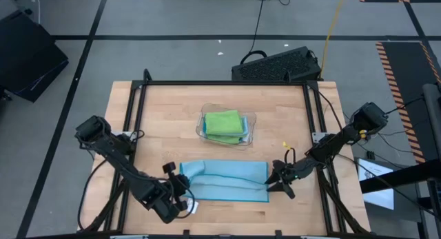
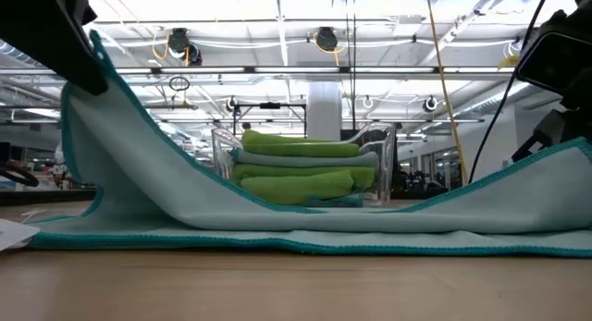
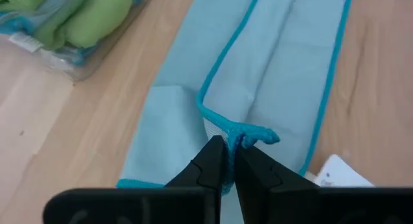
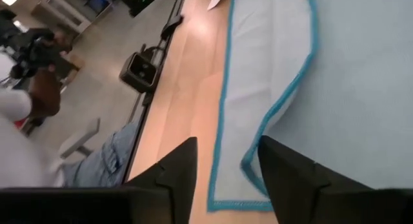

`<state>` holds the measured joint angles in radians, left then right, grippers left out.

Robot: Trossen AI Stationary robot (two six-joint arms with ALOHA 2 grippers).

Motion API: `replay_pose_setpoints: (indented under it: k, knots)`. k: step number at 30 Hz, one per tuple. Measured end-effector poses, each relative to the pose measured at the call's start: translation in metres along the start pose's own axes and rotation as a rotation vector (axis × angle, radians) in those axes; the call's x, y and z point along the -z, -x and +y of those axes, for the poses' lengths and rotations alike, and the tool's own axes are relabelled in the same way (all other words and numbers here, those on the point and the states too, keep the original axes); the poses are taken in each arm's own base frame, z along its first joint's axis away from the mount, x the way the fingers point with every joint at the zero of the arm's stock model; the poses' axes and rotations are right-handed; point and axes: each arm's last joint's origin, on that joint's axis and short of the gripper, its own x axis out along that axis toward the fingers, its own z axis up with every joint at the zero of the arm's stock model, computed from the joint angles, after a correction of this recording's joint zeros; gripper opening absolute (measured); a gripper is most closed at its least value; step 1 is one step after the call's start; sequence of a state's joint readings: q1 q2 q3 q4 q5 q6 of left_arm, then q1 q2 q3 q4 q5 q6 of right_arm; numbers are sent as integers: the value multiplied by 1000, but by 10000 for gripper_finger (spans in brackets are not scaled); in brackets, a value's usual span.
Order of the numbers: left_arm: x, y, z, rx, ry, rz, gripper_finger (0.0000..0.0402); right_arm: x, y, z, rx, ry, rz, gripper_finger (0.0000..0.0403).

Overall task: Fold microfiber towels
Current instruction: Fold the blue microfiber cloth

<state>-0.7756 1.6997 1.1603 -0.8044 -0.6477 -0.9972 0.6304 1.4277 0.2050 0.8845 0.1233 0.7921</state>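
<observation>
Holding folded green and blue towels [image 1: 223, 123] in one clear tray [image 1: 251, 119]; left claw [image 3: 230, 161] pinching one light blue towel [image 1: 227, 179], right claw [image 4: 226, 161] parted.

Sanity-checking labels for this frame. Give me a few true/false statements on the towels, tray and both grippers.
1. The left gripper pinches the blue towel's hem. True.
2. The right gripper is clamped on the towel. False: its fingers stand apart over the edge.
3. Green towels sit in the clear tray. True.
4. The blue towel lies in the tray. False: it is on the table, beside the tray.
</observation>
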Motion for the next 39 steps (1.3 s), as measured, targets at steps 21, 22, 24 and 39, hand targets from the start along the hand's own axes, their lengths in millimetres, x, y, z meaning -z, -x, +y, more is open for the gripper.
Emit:
replay_pose_setpoints:
  k: [21,22,24,39]
  knots:
    - [15,12,-10,67,-7,44,131,5,1,5,-158,-23,164,169]
    - [15,12,-10,69,1,46,131,6,1,5,-171,-28,181,169]
    - [15,12,-10,68,21,47,131,8,1,6,-198,-31,224,169]
    - [9,6,-4,-9,113,-55,131,10,1,-8,-19,-10,203,169]
